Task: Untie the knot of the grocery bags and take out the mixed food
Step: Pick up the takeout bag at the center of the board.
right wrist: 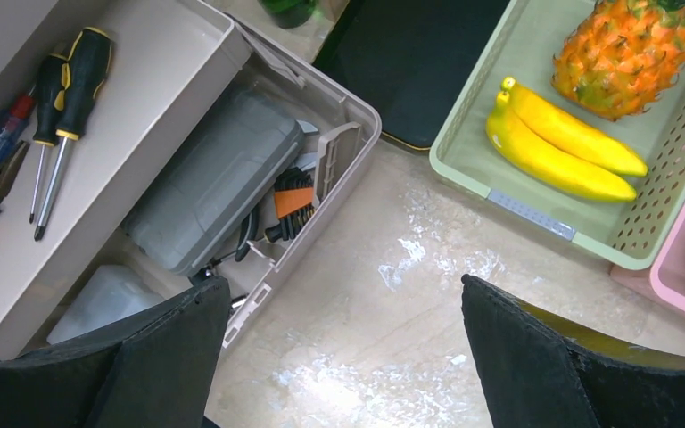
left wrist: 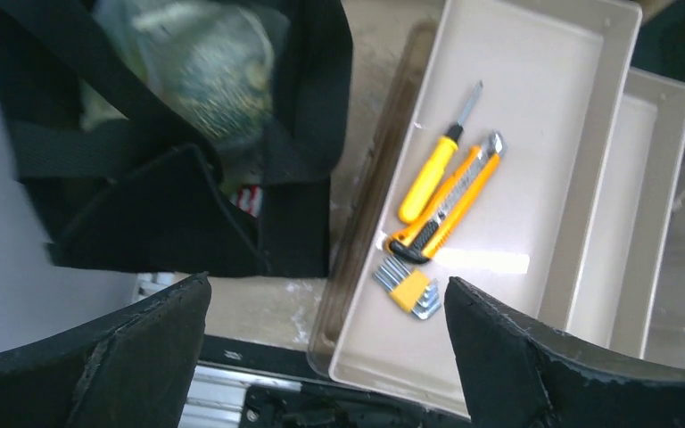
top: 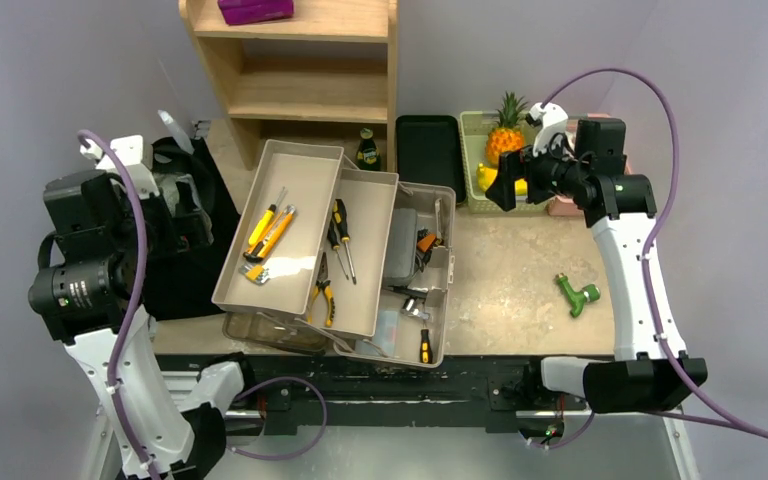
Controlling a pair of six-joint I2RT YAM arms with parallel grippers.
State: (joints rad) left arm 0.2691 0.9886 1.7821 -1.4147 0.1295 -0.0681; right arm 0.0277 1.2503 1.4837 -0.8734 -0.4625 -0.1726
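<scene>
The black cloth bag (left wrist: 169, 205) with strap handles lies at the table's left (top: 195, 270). Inside its open top is a see-through plastic bag (left wrist: 205, 62) with greenish food in it. A bit of red and white packet (left wrist: 248, 198) peeks from a fold. My left gripper (left wrist: 328, 303) is open and empty, held above the black bag. My right gripper (right wrist: 343, 303) is open and empty above the front of the green basket (top: 505, 185). A green bottle (top: 367, 150) stands by the shelf.
A beige tiered toolbox (top: 285, 225) with yellow-handled tools fills the middle. A black tray (top: 430, 155), a green basket (right wrist: 464, 134) with bananas (right wrist: 562, 143) and a pineapple (right wrist: 624, 53), and a pink basket (right wrist: 678, 285) sit at the back right. A wooden shelf (top: 300, 80) stands behind. A small green object (top: 577, 295) lies at the right.
</scene>
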